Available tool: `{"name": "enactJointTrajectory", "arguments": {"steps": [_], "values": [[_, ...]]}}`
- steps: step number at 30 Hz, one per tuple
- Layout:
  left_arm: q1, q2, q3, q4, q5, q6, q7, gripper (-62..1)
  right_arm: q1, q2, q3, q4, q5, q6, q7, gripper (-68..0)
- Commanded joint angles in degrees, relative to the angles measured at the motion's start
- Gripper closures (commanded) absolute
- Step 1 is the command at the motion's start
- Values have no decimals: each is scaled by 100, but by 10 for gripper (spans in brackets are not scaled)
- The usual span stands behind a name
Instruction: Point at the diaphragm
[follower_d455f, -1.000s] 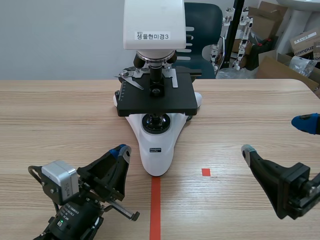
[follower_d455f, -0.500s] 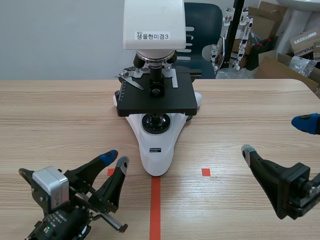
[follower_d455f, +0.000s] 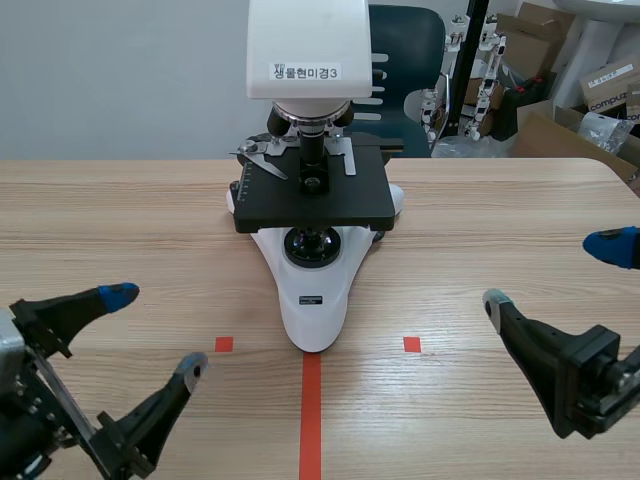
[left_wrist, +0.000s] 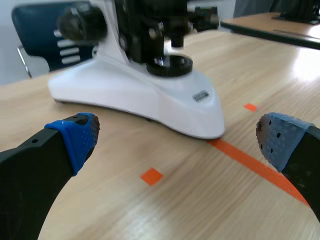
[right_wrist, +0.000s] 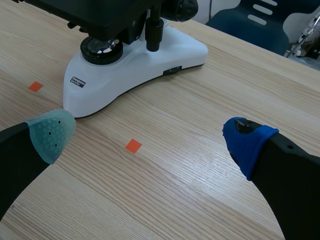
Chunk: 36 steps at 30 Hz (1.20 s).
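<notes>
Scene view: black round diaphragm (follower_d455f: 312, 240) sits under the stage (follower_d455f: 340, 205), frame centre. I'd come in low with left pincer (follower_d455f: 154, 330), tip aimed beneath the stage. Count: one white-and-black microscope (follower_d455f: 315, 300) on wooden surface (follower_d455f: 120, 220), one diaphragm, two pincers. Right pincer (follower_d455f: 551, 272) and left both gaping, empty.

Microscope (follower_d455f: 310, 60) head cut off at scene view's top edge, diaphragm visible under stage (follower_d455f: 330, 205), base label (follower_d455f: 312, 299) too small to read, upper parts blurred in left wrist view, left arm (follower_d455f: 25, 445) cut off at btm corner, right gripper (follower_d455f: 552, 273) w/ blue-tipped finger (follower_d455f: 615, 246) cut by edge.
</notes>
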Motion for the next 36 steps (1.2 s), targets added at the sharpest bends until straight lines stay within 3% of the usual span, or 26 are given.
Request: {"name": "enactJointTrajectory", "arguments": {"steps": [1, 5, 10, 20, 23, 28, 32, 36], "values": [[116, -323, -28, 387, -247, -13, -90, -623, 63, 31, 31, 59, 22, 4, 87, -679], [407, -1062, -35, 1368, -837, -11, 256, -623, 63, 31, 31, 59, 22, 4, 87, -679], [595, -1707, -55, 2210, -1150, -11, 850, -623, 63, 31, 31, 59, 22, 4, 87, -679], [981, -2031, -61, 3342, -1032, 273, 1349, -623, 63, 31, 31, 59, 24, 4, 90, -679], [981, -1991, -118, 3670, -1010, 313, 1808, -623, 66, 31, 31, 59, 22, 4, 87, -679], [1058, -1351, -468, 3888, -337, 313, 2614, -623, 63, 31, 31, 59, 24, 4, 90, -679], [1362, -798, -964, 4063, 7, 313, 2684, -623, 63, 31, 31, 59, 22, 4, 90, -679], [1637, -463, -1335, 4483, 120, 308, 2780, -623, 63, 31, 31, 59, 22, 4, 90, -679]]}}
